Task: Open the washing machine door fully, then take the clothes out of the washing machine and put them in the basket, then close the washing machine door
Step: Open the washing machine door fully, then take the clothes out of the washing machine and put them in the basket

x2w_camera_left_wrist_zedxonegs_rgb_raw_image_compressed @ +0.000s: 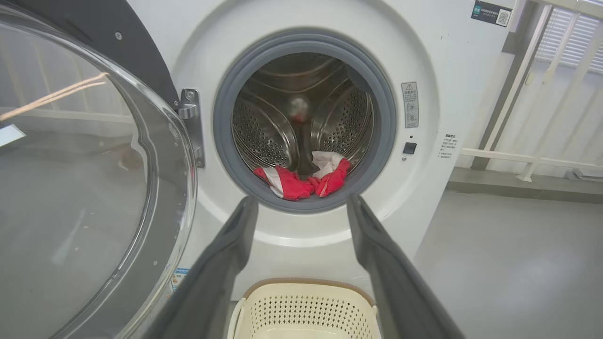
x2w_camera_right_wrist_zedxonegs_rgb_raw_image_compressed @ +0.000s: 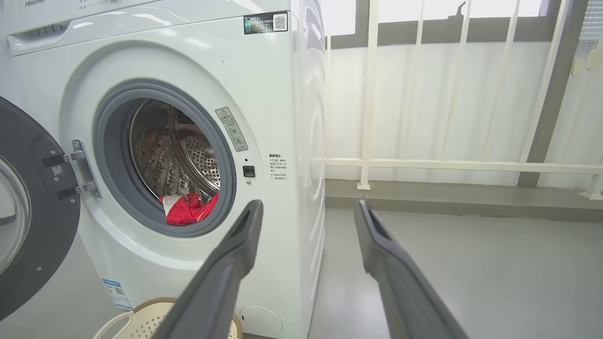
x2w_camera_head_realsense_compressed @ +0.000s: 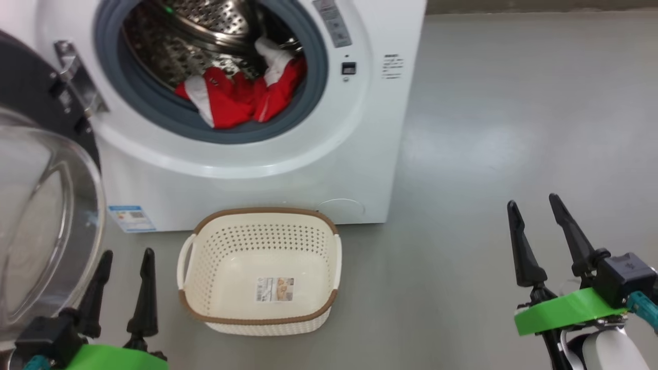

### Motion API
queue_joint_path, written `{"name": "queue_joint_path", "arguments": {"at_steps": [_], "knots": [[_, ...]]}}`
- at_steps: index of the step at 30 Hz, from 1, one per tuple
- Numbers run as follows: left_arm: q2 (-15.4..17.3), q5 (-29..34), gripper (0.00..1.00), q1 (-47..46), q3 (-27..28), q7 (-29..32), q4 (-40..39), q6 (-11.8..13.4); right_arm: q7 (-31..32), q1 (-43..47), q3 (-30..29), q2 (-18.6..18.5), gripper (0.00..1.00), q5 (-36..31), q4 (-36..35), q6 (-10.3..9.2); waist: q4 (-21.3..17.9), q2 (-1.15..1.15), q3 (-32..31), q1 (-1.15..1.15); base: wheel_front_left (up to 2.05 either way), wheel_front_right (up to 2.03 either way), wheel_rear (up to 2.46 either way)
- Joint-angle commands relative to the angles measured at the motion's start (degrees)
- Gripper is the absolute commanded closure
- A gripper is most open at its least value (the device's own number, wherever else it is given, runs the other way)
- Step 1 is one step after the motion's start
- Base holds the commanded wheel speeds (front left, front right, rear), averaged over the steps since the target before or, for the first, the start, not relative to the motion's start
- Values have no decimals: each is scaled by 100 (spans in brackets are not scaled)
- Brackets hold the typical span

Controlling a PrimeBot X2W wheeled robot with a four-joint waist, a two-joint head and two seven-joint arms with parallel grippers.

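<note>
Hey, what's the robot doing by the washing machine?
It is about to unload the washing machine. The washing machine door is swung wide open to the robot's left, and the red clothes lie at the front of the drum. The basket sits on the floor in front with no clothes in it. The left tool and the right tool are both open, holding nothing, low down and well away from the clothes.

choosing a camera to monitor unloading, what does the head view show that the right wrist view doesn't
Head view adds: the left claw, open, and the basket's empty inside with its paper label. Right wrist view adds: the washing machine's top panel and a white railing. Both: the open door, the red clothes in the drum, the basket's rim and the open right claw.
</note>
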Motion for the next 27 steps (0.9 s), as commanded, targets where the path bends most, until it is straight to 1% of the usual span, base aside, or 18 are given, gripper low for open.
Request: {"name": "queue_joint_path", "arguments": {"at_steps": [1,6,10,12,17,27], "knots": [[143,36,0,-2,172,-69,-119,-16,-36,22,167,0,0,-53,-166,36,-316,0,-128,0,0,0,0],[91,-14,0,270,178,-84,-104,-9,-36,177,264,0,0,-132,-221,36,-526,0,-255,0,0,0,0],[88,-6,0,481,126,-93,-186,-14,-36,255,334,0,0,-138,-273,36,-619,0,-341,0,0,0,0],[32,-89,0,570,133,-96,-190,-17,-36,300,350,0,0,-145,-288,36,-639,0,-388,0,0,0,0],[51,-62,0,726,78,-100,-231,-22,-36,428,391,0,0,-191,-293,36,-637,0,-511,0,0,0,0],[50,123,0,850,130,-101,-269,32,-36,602,264,0,0,-239,-335,36,-528,0,-627,0,0,0,0]]}}
